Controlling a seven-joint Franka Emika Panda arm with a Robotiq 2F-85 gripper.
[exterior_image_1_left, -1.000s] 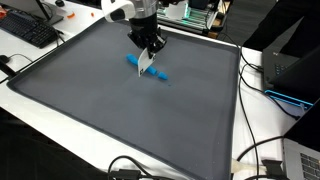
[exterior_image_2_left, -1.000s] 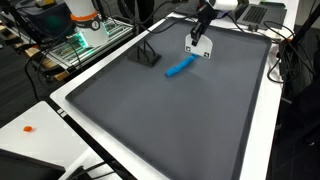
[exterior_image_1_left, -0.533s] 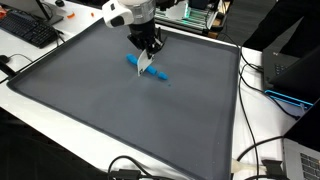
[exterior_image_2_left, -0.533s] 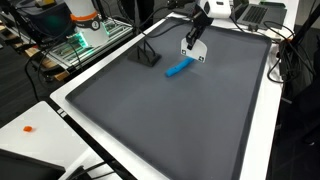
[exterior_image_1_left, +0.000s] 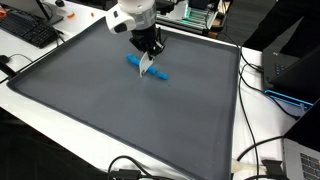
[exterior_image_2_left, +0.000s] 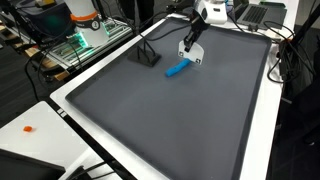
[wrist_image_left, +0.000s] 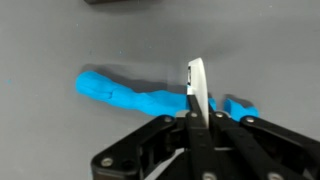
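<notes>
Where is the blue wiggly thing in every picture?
Exterior view: the blue strip lies upper middle, on the gray mat.
Exterior view: upper right of centre.
Wrist view: across the middle.
Shared landmark: the shut gripper holding a white piece by the blue strip.

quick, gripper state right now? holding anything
gripper: shut on a thin white flat piece, right by the blue strip

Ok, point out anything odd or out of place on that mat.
Nothing spilled or broken. The blue strip is lumpy and uneven, and the shut gripper holds a white blade edge-on over it.
</notes>
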